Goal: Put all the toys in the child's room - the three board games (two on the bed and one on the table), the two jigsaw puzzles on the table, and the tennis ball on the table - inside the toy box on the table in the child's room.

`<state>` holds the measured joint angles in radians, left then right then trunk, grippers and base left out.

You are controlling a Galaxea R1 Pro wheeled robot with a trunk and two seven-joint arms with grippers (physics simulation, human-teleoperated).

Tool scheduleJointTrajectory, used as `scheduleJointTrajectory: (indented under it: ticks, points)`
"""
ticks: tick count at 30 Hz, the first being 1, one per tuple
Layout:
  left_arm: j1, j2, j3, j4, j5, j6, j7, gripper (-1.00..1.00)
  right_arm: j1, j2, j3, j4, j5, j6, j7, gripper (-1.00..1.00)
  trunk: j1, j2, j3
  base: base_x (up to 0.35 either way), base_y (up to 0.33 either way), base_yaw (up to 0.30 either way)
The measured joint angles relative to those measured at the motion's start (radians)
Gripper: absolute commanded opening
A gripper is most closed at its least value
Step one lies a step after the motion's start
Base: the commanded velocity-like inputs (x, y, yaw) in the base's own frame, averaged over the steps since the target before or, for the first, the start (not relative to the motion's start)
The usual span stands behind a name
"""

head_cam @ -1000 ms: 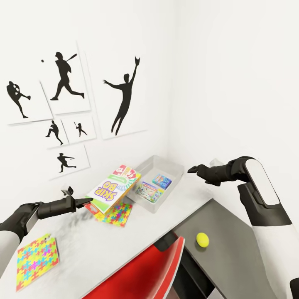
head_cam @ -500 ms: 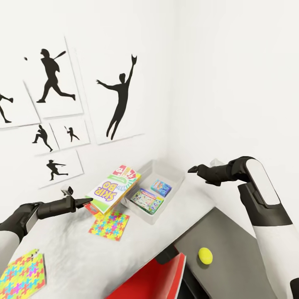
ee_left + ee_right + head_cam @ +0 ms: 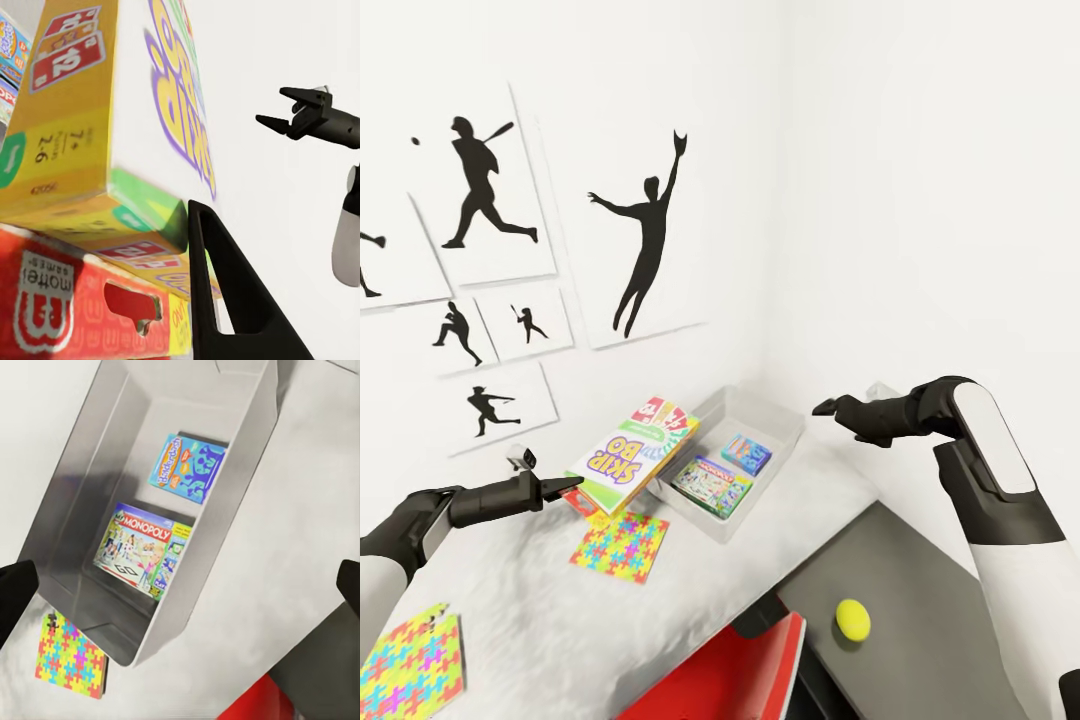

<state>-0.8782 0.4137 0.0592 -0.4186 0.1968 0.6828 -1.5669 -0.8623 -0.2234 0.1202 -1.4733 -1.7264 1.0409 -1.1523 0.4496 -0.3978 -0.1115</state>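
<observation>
Skip-Bo box (image 3: 632, 452) stays clamped in left hand (image 3: 565, 485); view shifted.

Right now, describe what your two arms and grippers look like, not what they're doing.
Both arms have glossy white shells on the larger links and matte black joints and wrists. The right arm shows a white panel edged in grey over a black elbow. Each ends in a black gripper with two slim, pointed, wedge-shaped fingers: the left gripper and the right gripper. No cables or markings are visible.

A child's room: baseball silhouette posters (image 3: 480, 190), toy box (image 3: 735, 460), puzzles (image 3: 621, 547).
</observation>
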Motion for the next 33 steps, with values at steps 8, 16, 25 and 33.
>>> scheduleJointTrajectory:
  ticks: [8, 16, 25, 33]
  points:
    - [0.000, 0.000, 0.000, 0.000, 0.000, 0.000, 0.000, -1.00, 0.000, 0.001, 0.000, 0.002, 0.000, 0.000, 0.000, 1.00, 0.000, 0.000, 0.000, -0.013, 0.000, 0.000]
    - [0.000, 0.000, 0.001, 0.000, 0.000, 0.000, 0.000, -1.00, 0.000, -0.003, 0.000, 0.003, 0.000, 0.000, 0.001, 1.00, 0.000, 0.000, 0.000, 0.000, 0.000, 0.000]
    - [-0.003, 0.000, 0.006, -0.003, 0.000, 0.009, 0.000, -1.00, 0.001, -0.005, -0.001, -0.002, 0.001, -0.001, 0.001, 1.00, 0.000, 0.000, 0.000, 0.000, 0.000, 0.000]
    - [-0.038, -0.014, 0.008, -0.059, -0.004, 0.150, 0.080, -1.00, 0.002, -0.003, -0.002, -0.006, 0.002, -0.002, 0.001, 1.00, 0.000, 0.000, 0.000, 0.000, 0.000, 0.000]
